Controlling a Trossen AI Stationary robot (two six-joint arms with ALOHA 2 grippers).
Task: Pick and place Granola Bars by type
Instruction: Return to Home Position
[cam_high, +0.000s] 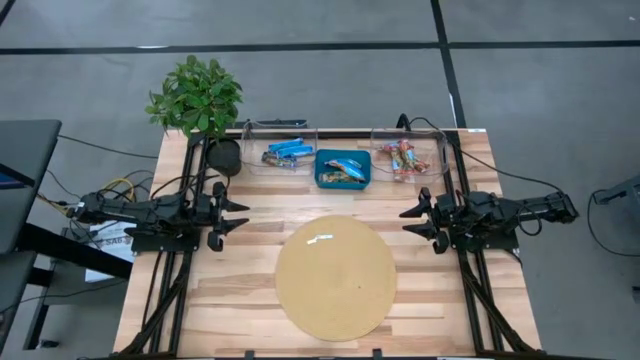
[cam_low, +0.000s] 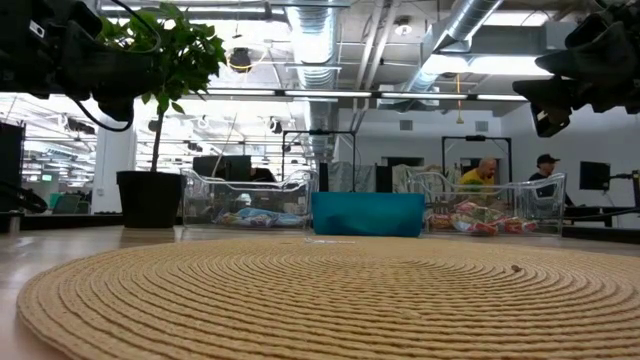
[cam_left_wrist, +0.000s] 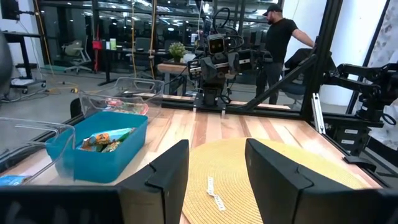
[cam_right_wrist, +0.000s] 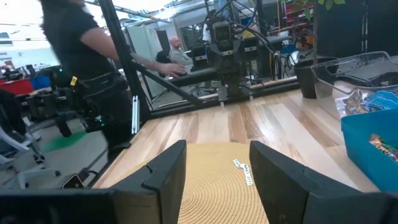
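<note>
While the granola bars (cam_high: 287, 151) lie sorted along the far edge of the table (cam_high: 235, 290), blue in the left bin (cam_high: 248, 150), blue-and-silver in the tray (cam_high: 320, 178), red in the right bin (cam_high: 441, 150), both grippers sit at the sides. The left gripper (cam_high: 243, 216) and right gripper (cam_high: 407, 222) face each other across the round mat (cam_high: 335, 285), jaws part open, holding nothing. Only the top and left wrist views show all three piles.

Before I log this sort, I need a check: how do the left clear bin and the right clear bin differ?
The left clear bin holds blue granola bars; the right clear bin holds red-and-tan granola bars. The left clear bin stands beside the potted plant; the right clear bin has none near. Both are transparent, open-topped and flank the teal tray.
</note>
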